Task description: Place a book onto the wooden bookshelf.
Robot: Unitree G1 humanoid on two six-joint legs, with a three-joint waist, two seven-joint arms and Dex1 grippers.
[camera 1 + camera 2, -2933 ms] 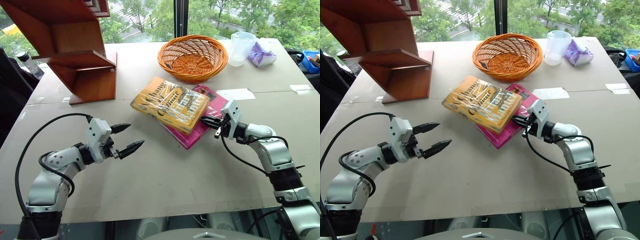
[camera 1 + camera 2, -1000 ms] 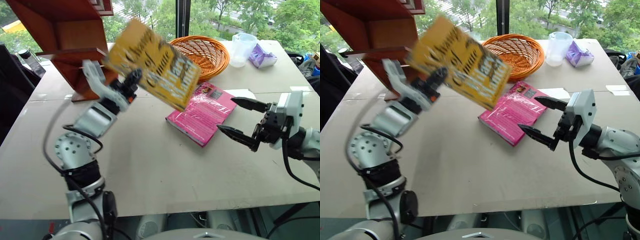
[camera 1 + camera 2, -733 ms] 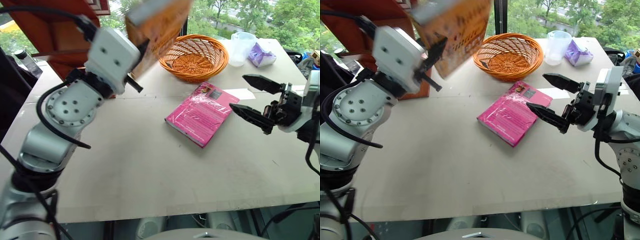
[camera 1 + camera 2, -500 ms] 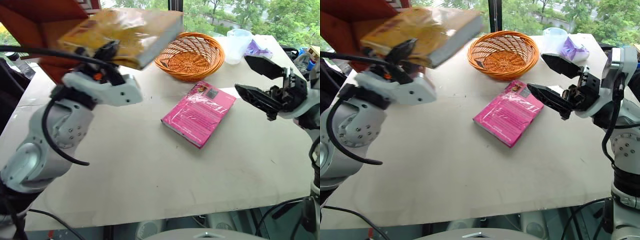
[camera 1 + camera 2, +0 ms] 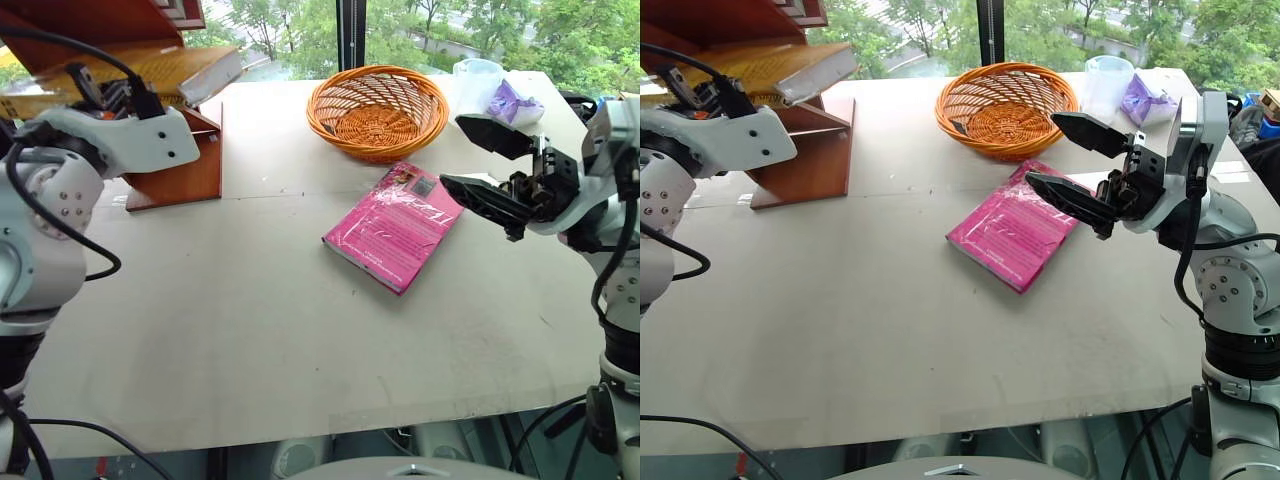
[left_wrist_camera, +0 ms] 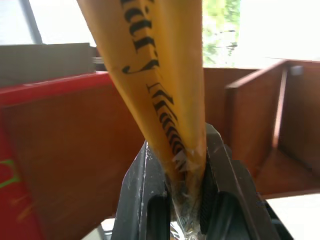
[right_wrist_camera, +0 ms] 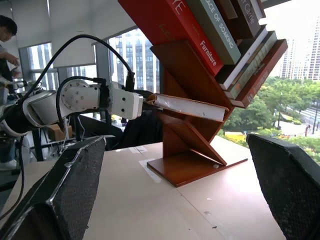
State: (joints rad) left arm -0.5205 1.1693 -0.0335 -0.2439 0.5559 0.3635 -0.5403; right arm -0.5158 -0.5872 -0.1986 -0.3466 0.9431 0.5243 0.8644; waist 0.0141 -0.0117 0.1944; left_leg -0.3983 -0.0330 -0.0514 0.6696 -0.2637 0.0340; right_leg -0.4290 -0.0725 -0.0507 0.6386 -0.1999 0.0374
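Note:
The yellow-orange book [image 5: 150,68] is held about level in front of the wooden bookshelf [image 5: 172,172] at the table's far left. My left gripper [image 6: 175,150] is shut on the wrapped edge, with dark cursive lettering above the black fingers [image 6: 142,200]. From the right wrist view, the book [image 7: 190,106] reaches to the shelf's slanted boards [image 7: 197,137]; whether it rests on them I cannot tell. My right gripper [image 5: 1045,150] hangs open and empty above the table on the right, pointing left.
A magenta-pink book [image 5: 397,225] lies flat mid-table, just left of the right gripper. An orange wicker basket [image 5: 378,110] stands behind it, with a clear cup [image 5: 478,75] and a purple bag [image 5: 515,100] at the far right. Other books [image 7: 210,30] lean in the shelf's upper slots.
My left arm has picked up the book and swung it left and back toward the shelf. The right gripper has risen and opened.

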